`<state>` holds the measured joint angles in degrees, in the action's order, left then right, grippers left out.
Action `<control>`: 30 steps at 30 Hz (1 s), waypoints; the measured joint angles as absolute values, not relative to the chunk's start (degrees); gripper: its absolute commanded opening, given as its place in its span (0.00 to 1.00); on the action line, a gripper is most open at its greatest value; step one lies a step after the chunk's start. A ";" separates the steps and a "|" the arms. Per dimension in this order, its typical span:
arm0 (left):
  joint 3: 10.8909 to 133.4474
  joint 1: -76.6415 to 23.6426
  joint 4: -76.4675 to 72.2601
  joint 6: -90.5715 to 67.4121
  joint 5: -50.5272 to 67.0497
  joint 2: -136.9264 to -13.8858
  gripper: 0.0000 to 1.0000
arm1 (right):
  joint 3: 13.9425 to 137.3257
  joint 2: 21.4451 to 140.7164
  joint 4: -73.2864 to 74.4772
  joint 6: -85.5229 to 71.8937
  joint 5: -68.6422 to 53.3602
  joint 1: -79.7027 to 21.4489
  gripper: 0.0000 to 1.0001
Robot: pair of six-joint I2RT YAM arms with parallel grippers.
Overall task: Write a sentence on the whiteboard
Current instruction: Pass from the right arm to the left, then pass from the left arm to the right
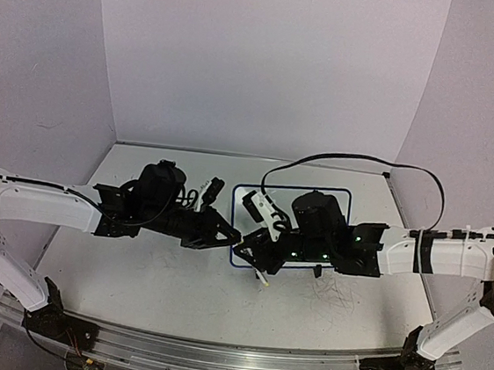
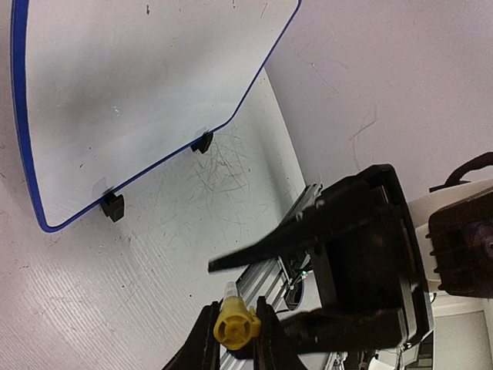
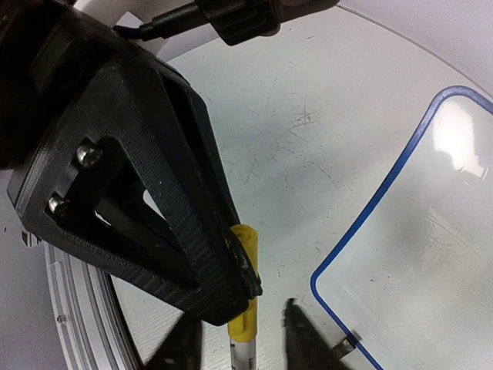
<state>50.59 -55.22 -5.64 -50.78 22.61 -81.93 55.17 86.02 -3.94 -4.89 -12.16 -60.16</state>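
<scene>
The whiteboard (image 1: 295, 193), white with a blue rim and two black feet, stands upright at mid-table; it also fills the upper left of the left wrist view (image 2: 131, 85) and the right edge of the right wrist view (image 3: 416, 254). The sentence is not in view. A marker with a yellow cap (image 3: 248, 247) and a white barrel (image 3: 245, 356) hangs just right of the board's lower left corner. My left gripper (image 2: 235, 327) is shut on the yellow cap (image 2: 233, 324). My right gripper (image 3: 243, 343) faces it, open, its fingers (image 3: 304, 339) standing either side of the barrel without touching. The marker's lower end pokes out below both grippers (image 1: 263, 279).
The right arm covers most of the board from above. A metal rail (image 1: 229, 360) runs along the near table edge. The table (image 1: 158, 273) carries old pen scratches. White walls close off the back and sides. A black cable (image 1: 356, 158) loops over the far right.
</scene>
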 measured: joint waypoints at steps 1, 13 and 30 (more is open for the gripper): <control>50.60 -55.23 -5.74 -50.78 22.37 -81.92 0.00 | 54.93 85.88 -4.40 -5.37 -11.74 -60.16 0.83; 51.64 -55.20 -7.96 -49.38 16.33 -73.44 0.00 | 46.01 73.03 -20.01 -23.87 -12.27 -58.35 0.98; 54.33 -55.20 -22.41 -55.28 13.36 -71.48 0.00 | 38.02 75.40 -57.08 -48.54 -27.31 -49.76 0.58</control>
